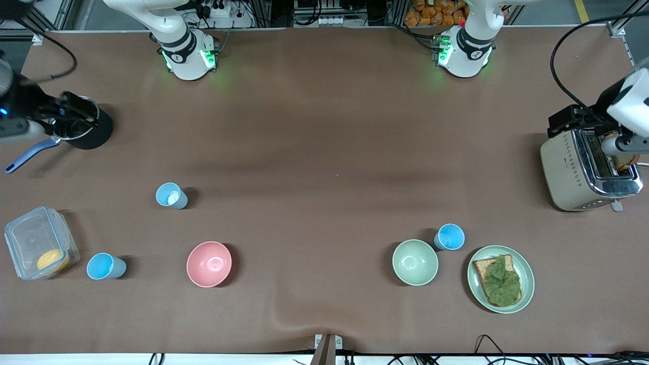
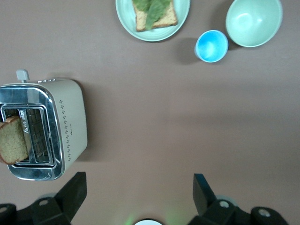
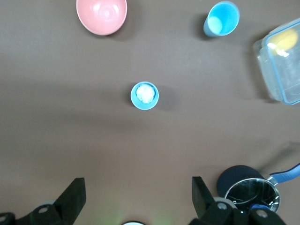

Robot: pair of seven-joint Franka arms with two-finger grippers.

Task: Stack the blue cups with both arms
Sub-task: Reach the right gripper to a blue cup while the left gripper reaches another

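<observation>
Three light-blue cups stand upright on the brown table. A paler cup (image 1: 171, 195) with a whitish inside also shows in the right wrist view (image 3: 145, 95). A brighter cup (image 1: 105, 266) stands beside the plastic box and shows in the right wrist view too (image 3: 221, 18). Another bright cup (image 1: 449, 236) stands touching or nearly touching the pale green bowl (image 1: 415, 262); it shows in the left wrist view (image 2: 211, 46). My right gripper (image 1: 76, 109) (image 3: 138, 180) is open and empty, high over the black pot. My left gripper (image 1: 573, 120) (image 2: 139, 177) is open and empty, up beside the toaster.
A pink bowl (image 1: 209, 263) sits between the cup groups. A plate (image 1: 527, 284) holds toast with lettuce. A toaster (image 1: 568, 172) with a bread slice stands at the left arm's end. A black pot (image 1: 94, 133) and a clear box (image 1: 30, 238) are at the right arm's end.
</observation>
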